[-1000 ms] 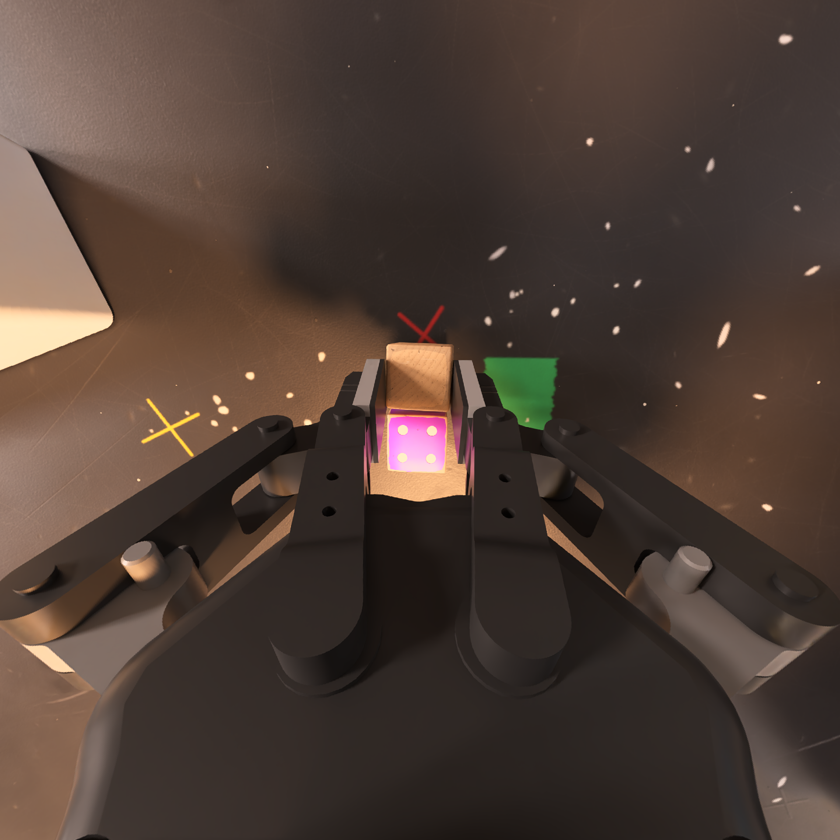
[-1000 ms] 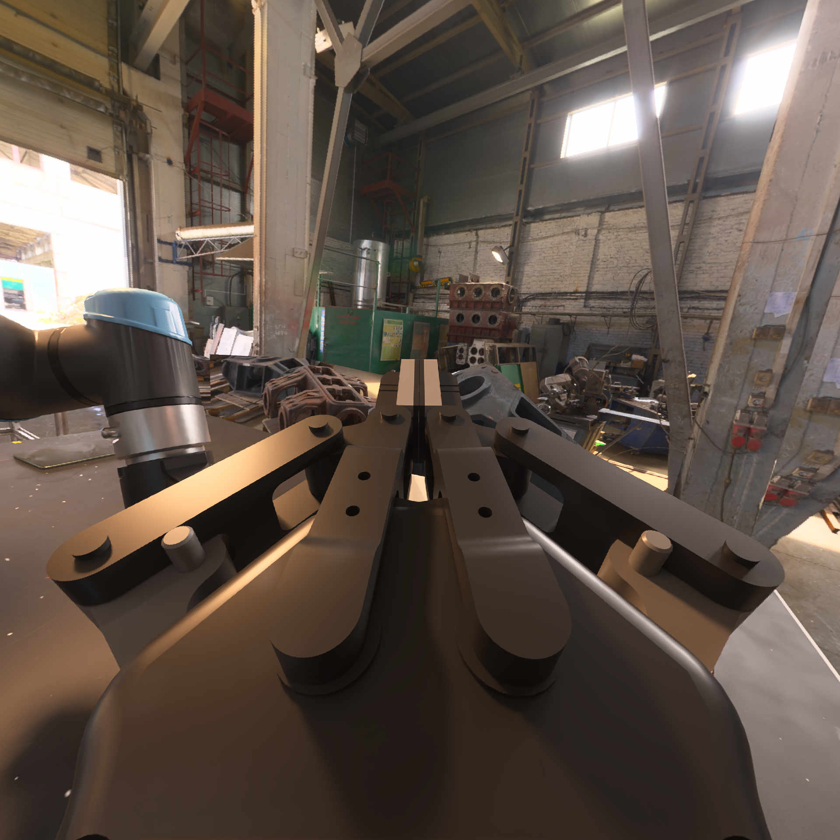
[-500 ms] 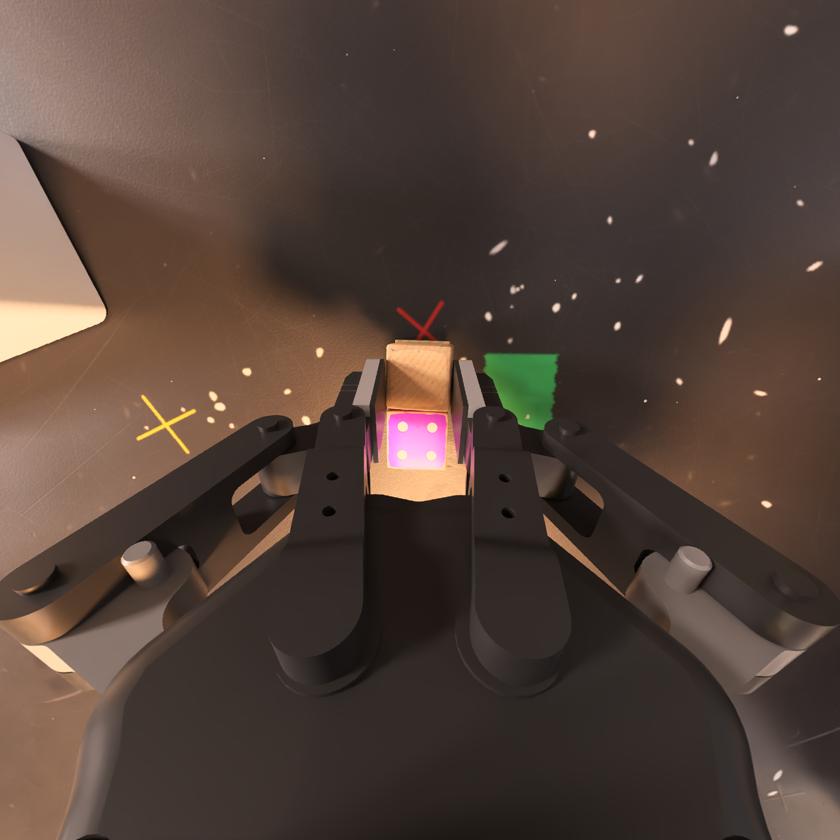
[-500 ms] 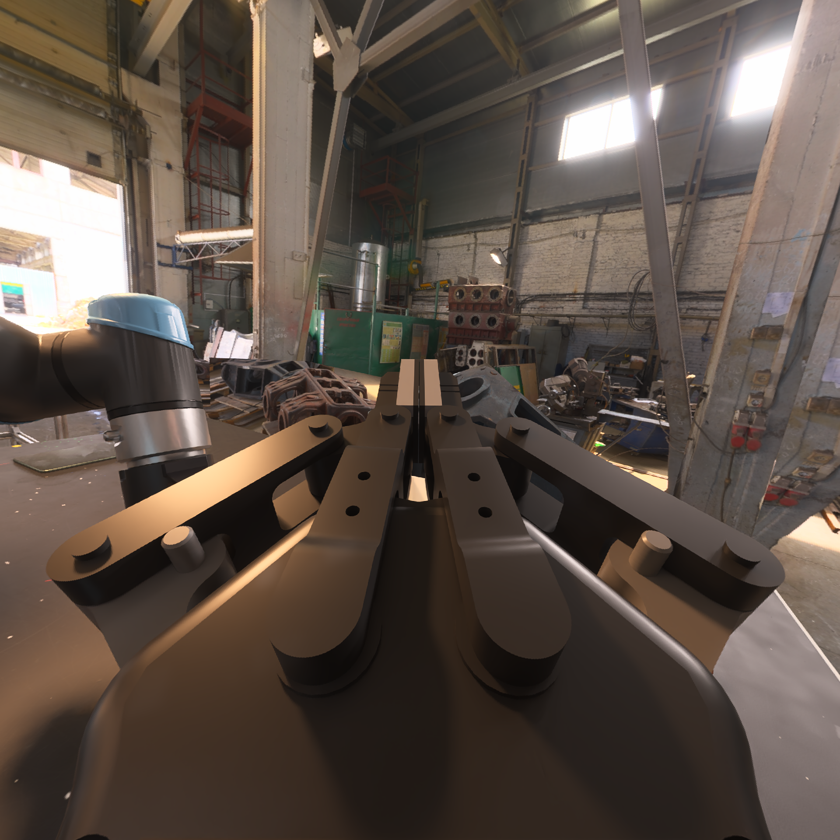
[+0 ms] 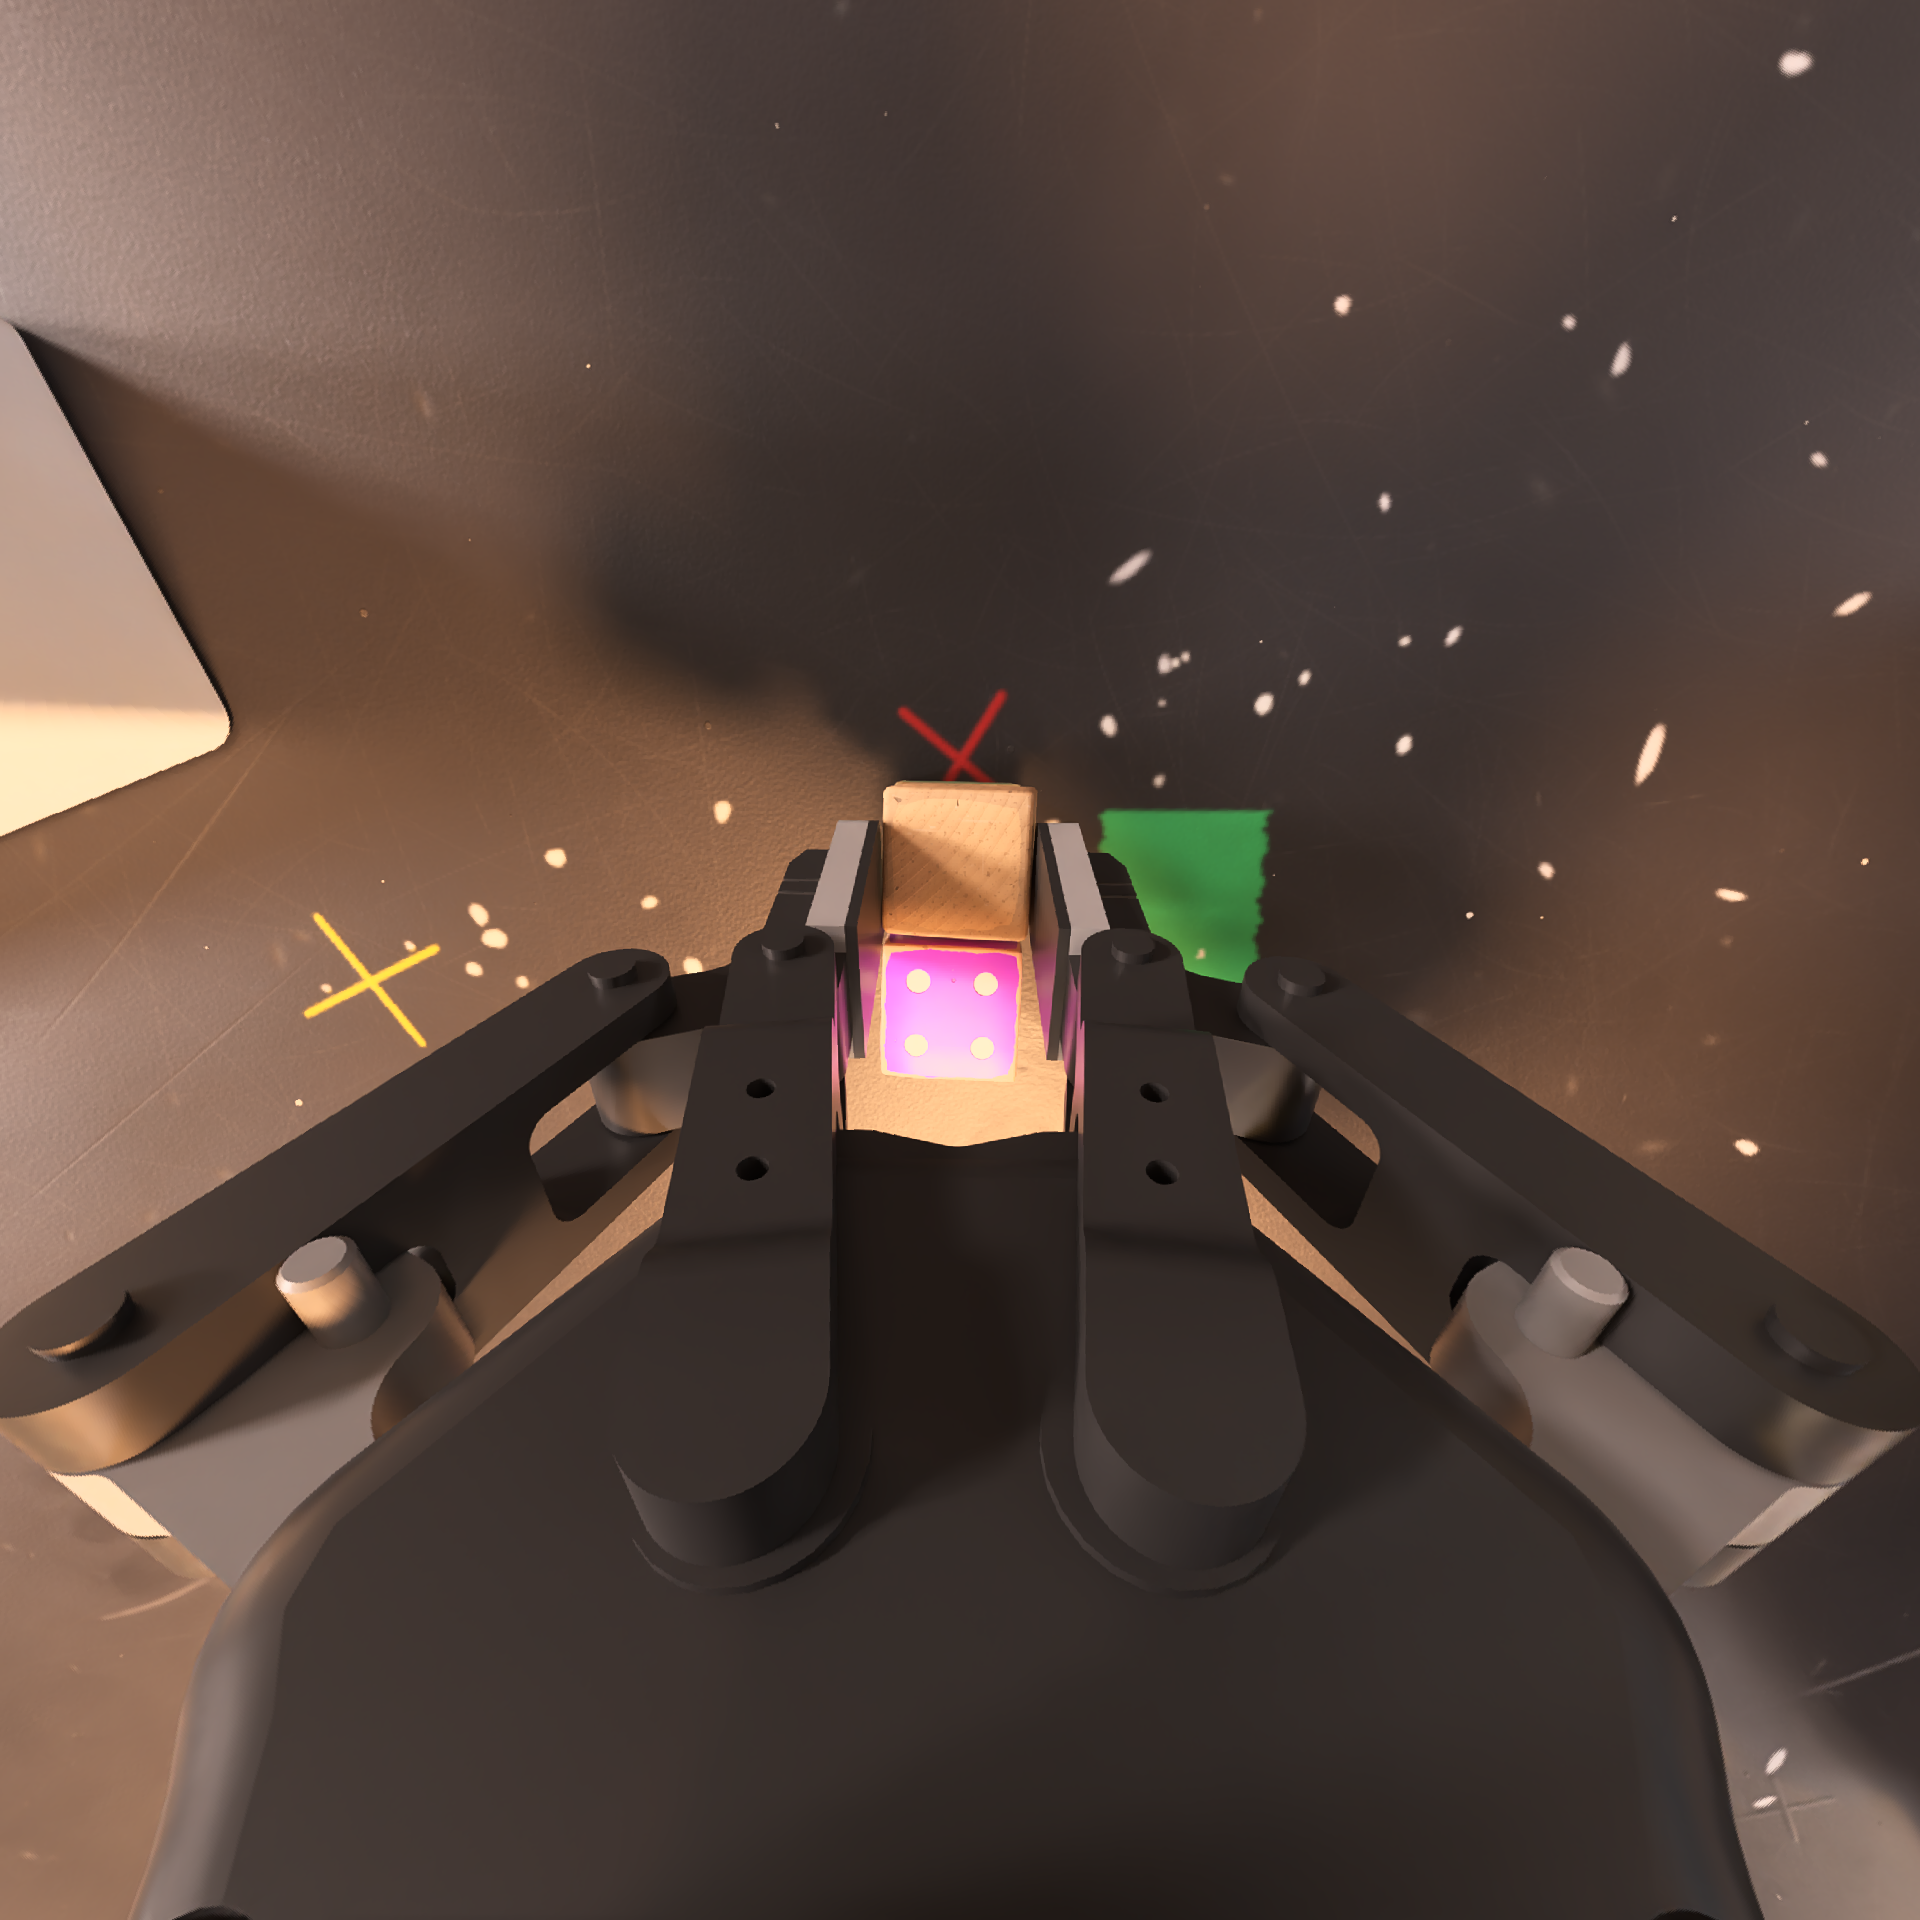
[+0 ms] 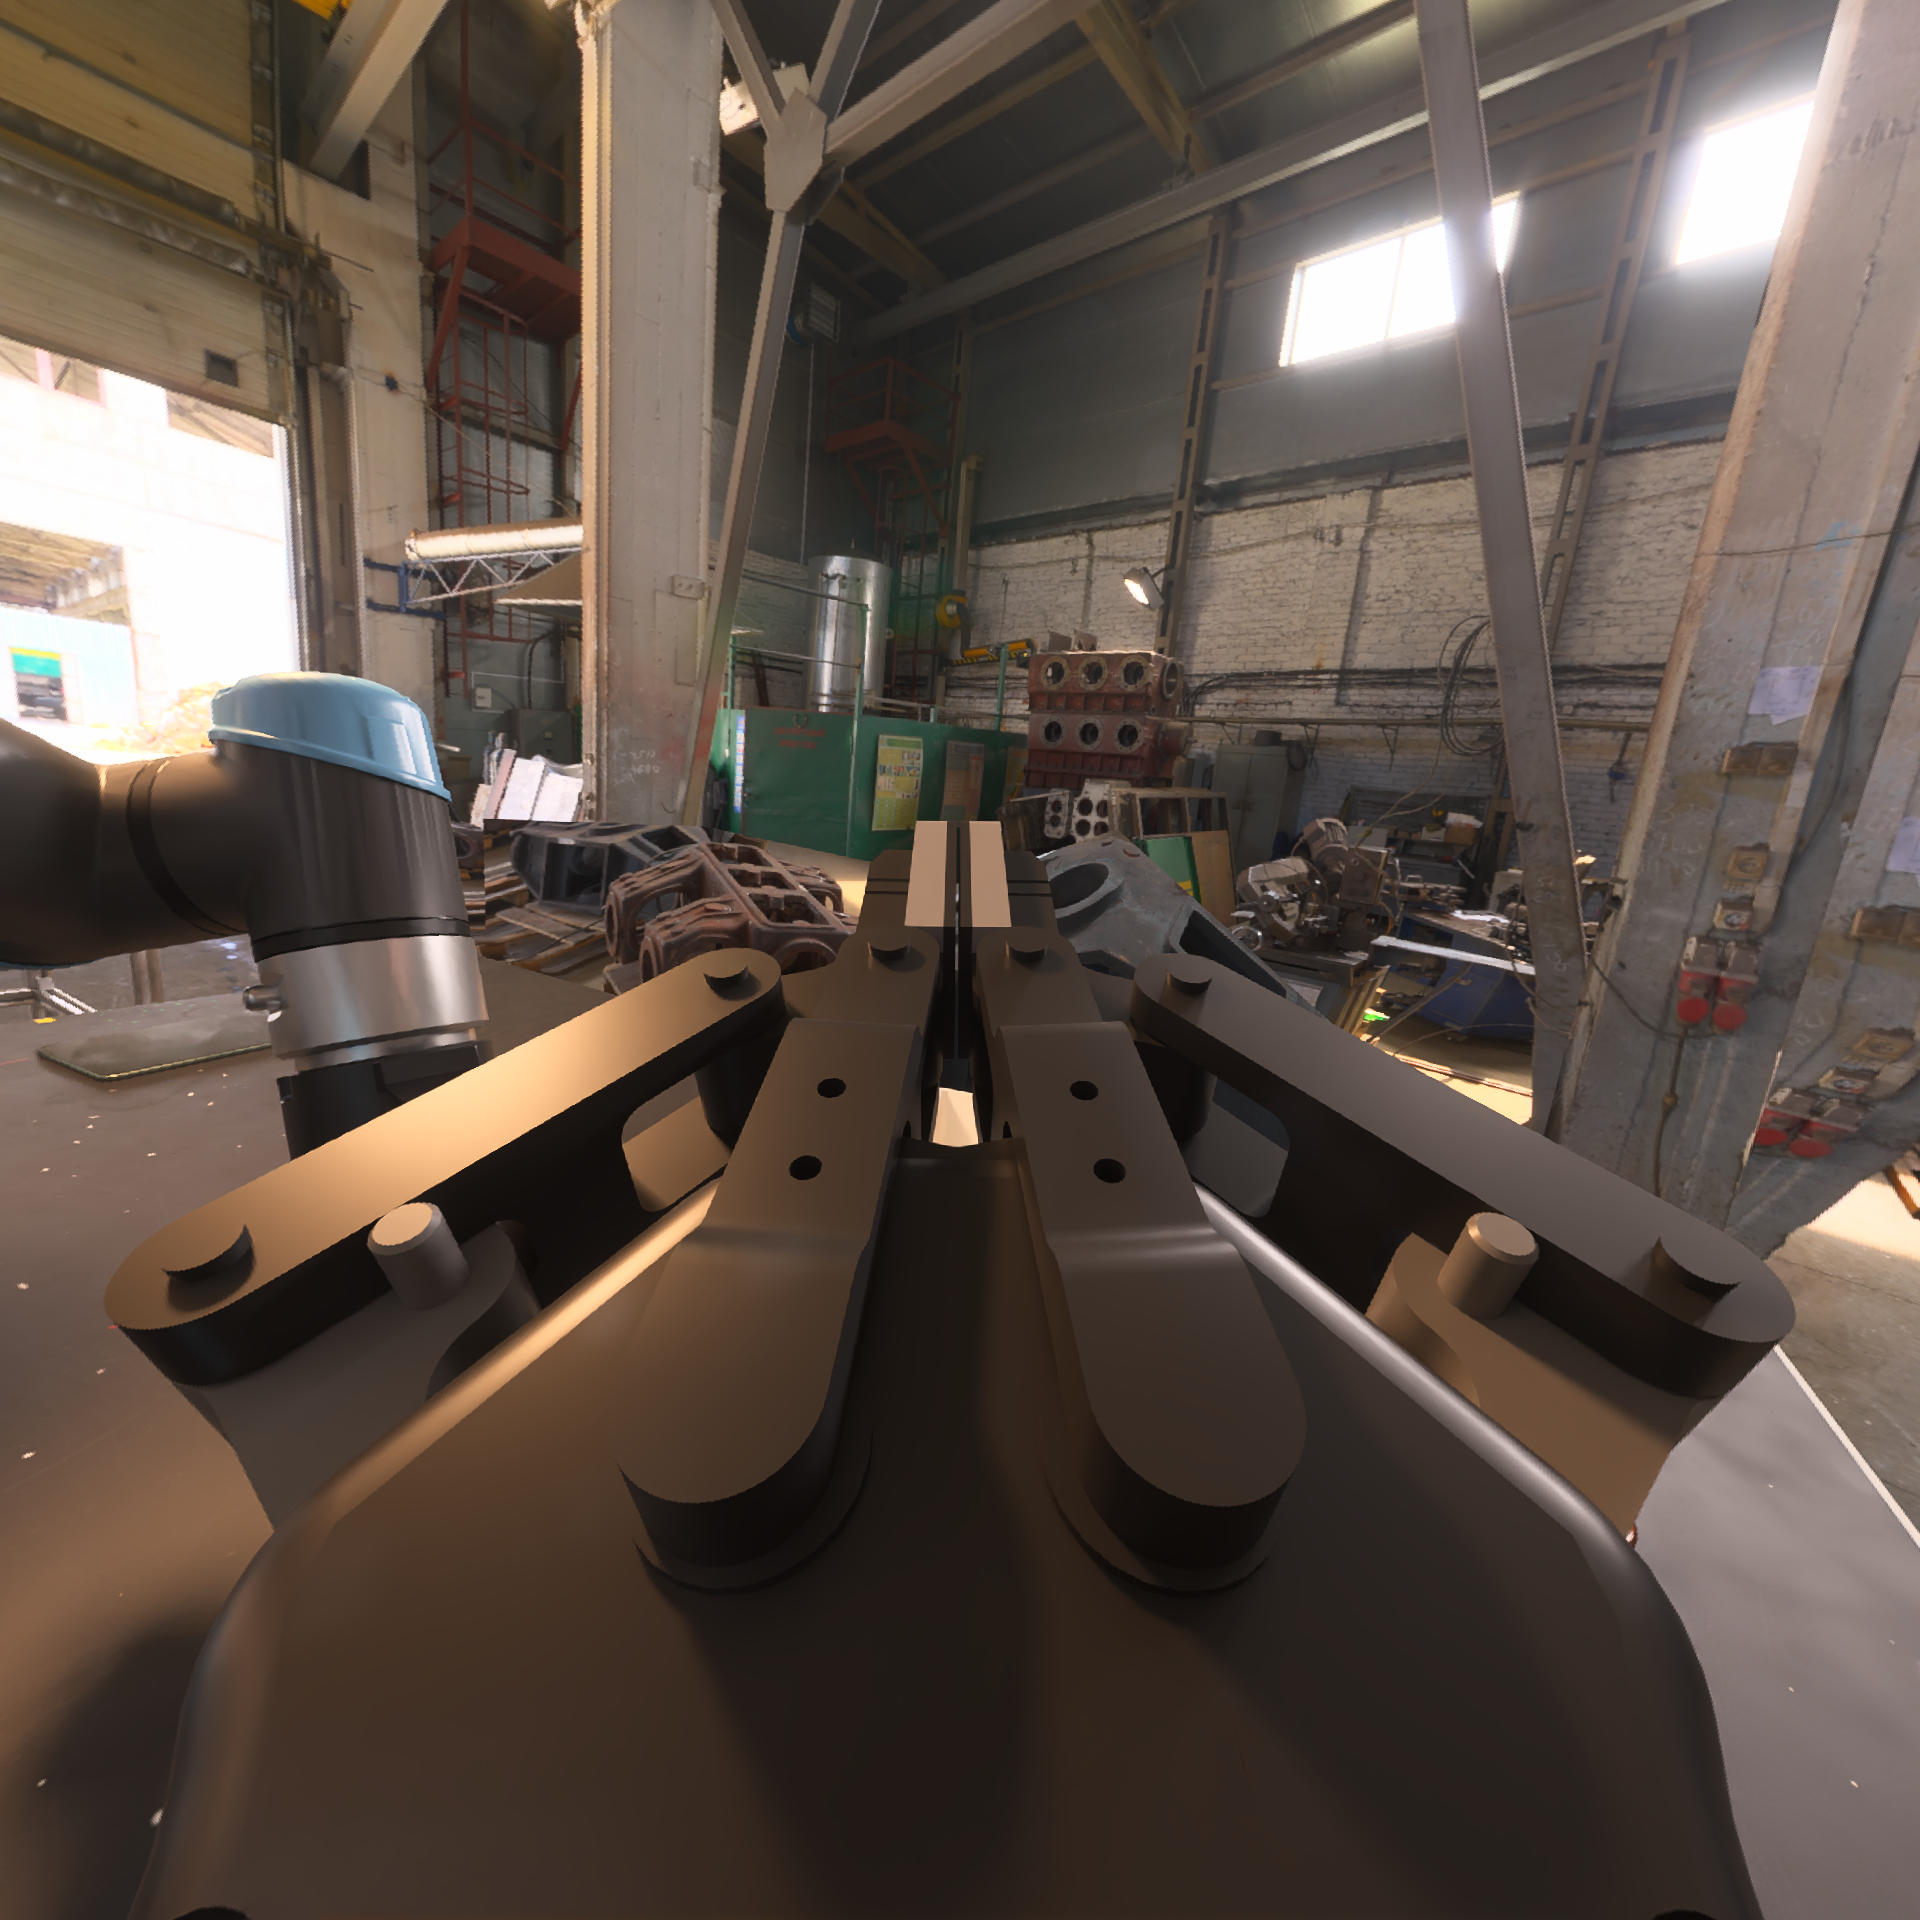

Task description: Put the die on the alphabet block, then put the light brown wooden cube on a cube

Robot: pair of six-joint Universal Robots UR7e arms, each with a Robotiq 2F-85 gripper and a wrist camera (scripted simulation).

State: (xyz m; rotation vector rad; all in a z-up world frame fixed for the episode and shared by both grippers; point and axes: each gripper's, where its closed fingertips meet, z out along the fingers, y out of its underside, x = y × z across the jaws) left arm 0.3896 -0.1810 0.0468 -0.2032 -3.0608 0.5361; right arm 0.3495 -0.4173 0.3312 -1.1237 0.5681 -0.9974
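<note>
In the left wrist view my left gripper is shut on the light brown wooden cube, held between the pads above the dark table. Just below the cube in the picture, between my fingers, the pink die shows four pale pips. It lies on a sunlit tan surface, and I cannot tell if that is the alphabet block. I cannot tell whether the cube touches the die. My right gripper is shut and empty, raised and pointing out over the hall.
On the table lie a white plate at the left, a yellow cross mark, a red cross mark beyond the cube and a green patch to its right. The left arm's blue-capped joint stands left of my right gripper.
The table marks drift slightly leftward in the left wrist view, so the left gripper with the cube has shifted a little. The right gripper has not moved.
</note>
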